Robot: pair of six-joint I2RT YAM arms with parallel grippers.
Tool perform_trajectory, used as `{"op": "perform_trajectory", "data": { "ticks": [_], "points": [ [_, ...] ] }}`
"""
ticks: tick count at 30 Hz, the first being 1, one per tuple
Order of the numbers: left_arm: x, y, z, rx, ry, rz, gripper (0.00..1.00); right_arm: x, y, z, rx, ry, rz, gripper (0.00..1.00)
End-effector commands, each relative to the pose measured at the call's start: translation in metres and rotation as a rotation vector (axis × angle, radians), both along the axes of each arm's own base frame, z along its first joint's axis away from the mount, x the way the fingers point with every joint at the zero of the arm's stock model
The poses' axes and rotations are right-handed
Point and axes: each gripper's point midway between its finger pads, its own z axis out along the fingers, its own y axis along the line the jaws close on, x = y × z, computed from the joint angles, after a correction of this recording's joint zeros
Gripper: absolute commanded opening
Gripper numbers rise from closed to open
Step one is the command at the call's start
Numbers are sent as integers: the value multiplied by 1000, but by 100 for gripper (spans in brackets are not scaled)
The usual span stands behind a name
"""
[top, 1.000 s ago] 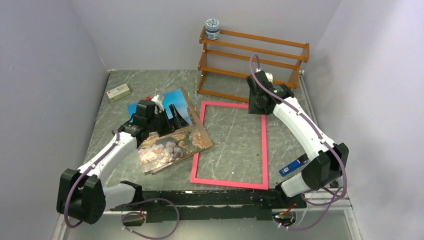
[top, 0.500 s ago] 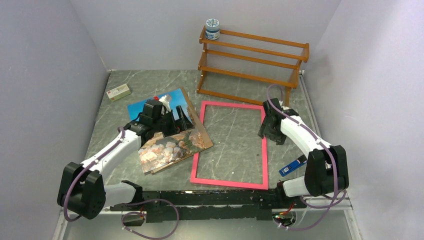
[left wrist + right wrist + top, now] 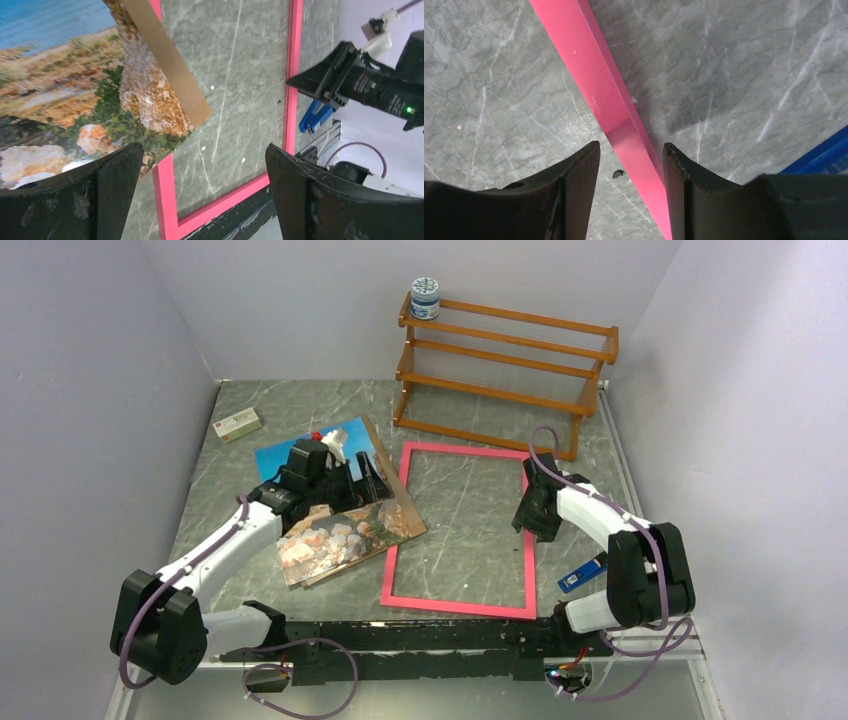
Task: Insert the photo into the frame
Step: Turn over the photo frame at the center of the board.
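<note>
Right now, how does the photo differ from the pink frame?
The photo is a solid seashore print; the frame is a thin pink border with the table showing through. The photo lies skewed on a brown panel; the frame lies straighter, directly on the table. Both are large flat rectangles, and the panel's corner overlaps one long rail of the frame.

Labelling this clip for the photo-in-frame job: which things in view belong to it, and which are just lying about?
Job: photo, pink frame.
Lying about: brown board under the photo, wooden rack, jar on it, small box, blue object beside the frame.
</note>
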Motion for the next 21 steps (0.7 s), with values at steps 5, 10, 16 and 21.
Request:
{"op": "perform_trajectory", "data": {
  "ticks": [5,10,16,21],
  "points": [
    [-15,-49,3,-27,26,-99,98,3,-6,-9,-52,-4,14,40],
    [-30,-95,-6,-63,20,-194,98,8,-13,-6,-126,-16,33,35],
    [-44,-152,-19,-72,37,-301,98,9,-8,-16,-114,24,71,37],
    [-59,-198,-27,-124,43,-374,98,15,-6,8,-101,-28,76,25]
  ]
}}
